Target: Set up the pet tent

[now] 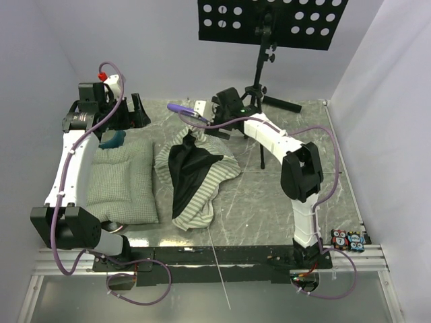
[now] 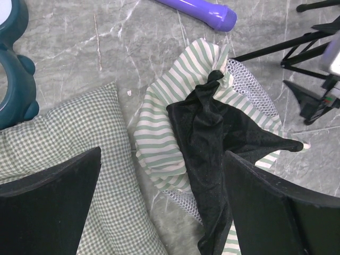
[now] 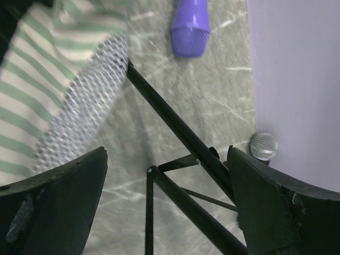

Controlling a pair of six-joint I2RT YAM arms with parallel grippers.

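The pet tent (image 1: 195, 176) lies collapsed in the middle of the table, a crumpled heap of green-and-white striped fabric with its black lining on top. In the left wrist view the pet tent (image 2: 212, 138) shows white mesh at its edges. One thin white pole (image 1: 219, 269) runs from it over the near edge. My left gripper (image 1: 135, 111) hovers open at the back left, above the cushion's far edge; its jaws (image 2: 162, 212) hold nothing. My right gripper (image 1: 202, 120) is open over the tent's far edge, and in the right wrist view my right gripper (image 3: 167, 207) hangs above the stand's legs.
A green-checked cushion (image 1: 124, 178) lies left of the tent, touching it. A purple handle (image 1: 180, 108) and a teal object (image 2: 13, 69) lie at the back. A black music stand (image 1: 269, 27) rises behind, its legs (image 3: 180, 138) spread beside a microphone head (image 3: 264, 146).
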